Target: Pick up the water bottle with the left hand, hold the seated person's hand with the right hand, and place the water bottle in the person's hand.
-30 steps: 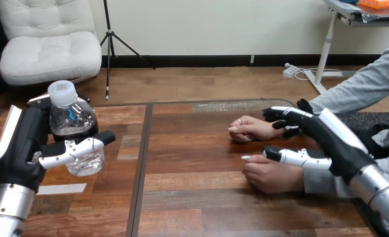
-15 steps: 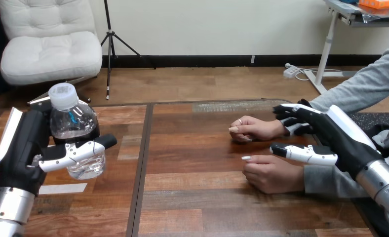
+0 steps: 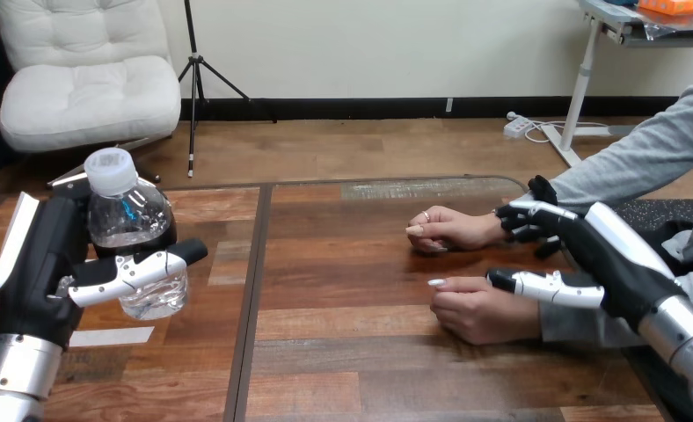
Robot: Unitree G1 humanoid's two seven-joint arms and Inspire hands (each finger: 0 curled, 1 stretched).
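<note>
the water bottle (image 3: 134, 224) is held by the left hand (image 3: 40, 264) at the left part of the head view, over the left side of the wooden table (image 3: 352, 352). the bottle is clear, with a white cap (image 3: 110, 170) on top. it is kept nearly upright, with the cap leaning a little to the left. the left thumb (image 3: 141, 264) is laid across the front of the bottle and the fingers are curled around its back side, so the bottle is clamped between them. a white strip (image 3: 110, 336) is lying flat on the table below the bottle, near the left forearm.

at the right part of the view, two hands of the person are rested on the table, both loosely closed. the person's farther hand (image 3: 453, 230) and the person's nearer hand (image 3: 484, 312) are kept apart, one behind the other. the right hand (image 3: 620, 264) is seen above the person's wrists. its fingers (image 3: 528, 215) are only slightly bent and are spread away from the thumb, beside the wrist of the farther hand. the right thumb (image 3: 536, 285) is stretched out over the wrist of the nearer hand. nothing is enclosed by this hand, and it cannot be told whether the thumb touches the wrist. the bottle and the person's hands are well apart.
</note>
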